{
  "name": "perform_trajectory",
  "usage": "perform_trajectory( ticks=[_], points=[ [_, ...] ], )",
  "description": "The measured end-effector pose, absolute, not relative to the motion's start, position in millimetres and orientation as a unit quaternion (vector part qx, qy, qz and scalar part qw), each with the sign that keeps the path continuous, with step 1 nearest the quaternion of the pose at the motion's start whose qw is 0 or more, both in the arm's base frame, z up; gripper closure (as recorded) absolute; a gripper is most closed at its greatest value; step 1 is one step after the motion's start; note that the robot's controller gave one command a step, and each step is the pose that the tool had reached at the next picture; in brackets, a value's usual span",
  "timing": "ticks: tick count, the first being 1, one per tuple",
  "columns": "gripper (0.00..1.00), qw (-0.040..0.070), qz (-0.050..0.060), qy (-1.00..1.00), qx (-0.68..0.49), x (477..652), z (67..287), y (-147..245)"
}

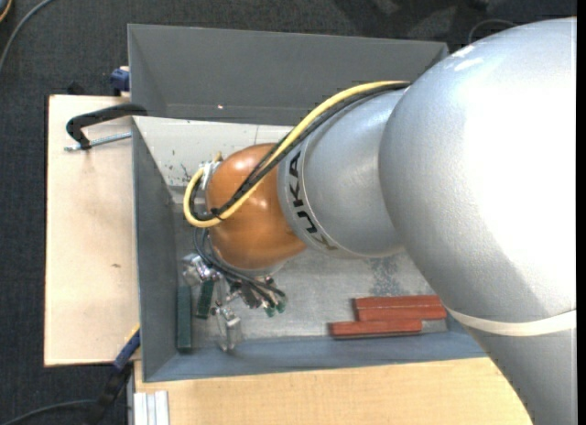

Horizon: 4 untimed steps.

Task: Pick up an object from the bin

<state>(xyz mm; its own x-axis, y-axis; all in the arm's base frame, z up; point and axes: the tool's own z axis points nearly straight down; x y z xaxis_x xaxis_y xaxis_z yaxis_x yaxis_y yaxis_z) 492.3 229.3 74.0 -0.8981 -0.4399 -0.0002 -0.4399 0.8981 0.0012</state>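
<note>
Dark green bar (185, 315) is lying in the lower left of the frame, flat on the floor of the grey bin (275, 70). It is running right along the bin's left wall. The claw (231, 309) is hanging just to the right of the bar, very near it, and I cannot tell if the two are touching. The claw is looking like a bunch of small metal bits from up here, so I cannot tell if it is wide or narrow.

Just above the claw, the round orange cover (247, 208) of the arm is sitting, with a yellow cable (197, 196) looping round it. The big silver arm (439, 167) is reaching in from the right and covering much of the bin.

Two red-brown blocks (394, 307) are lying side by side in the lower right, close to the near wall and well apart from the claw. Bare floor is showing between the claw and the blocks. The left wall and the near wall are meeting in a corner right by the bar, leaving little room there.
</note>
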Motion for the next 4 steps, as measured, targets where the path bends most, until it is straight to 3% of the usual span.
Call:
perform_trajectory(
  ticks=[1, 2, 3, 4],
  points=[
    [1.0, 0.0, -0.001, -0.974, 0.225, 492.9, 74, 229],
    [1.0, -0.008, 0.0, -0.926, 0.379, 565.5, 199, 227],
    [0.0, -0.004, -0.001, -0.926, 0.379, 563.1, 195, 227],
    [0.0, 0.001, -0.001, -0.851, 0.524, 548.4, 102, 213]
  ],
)
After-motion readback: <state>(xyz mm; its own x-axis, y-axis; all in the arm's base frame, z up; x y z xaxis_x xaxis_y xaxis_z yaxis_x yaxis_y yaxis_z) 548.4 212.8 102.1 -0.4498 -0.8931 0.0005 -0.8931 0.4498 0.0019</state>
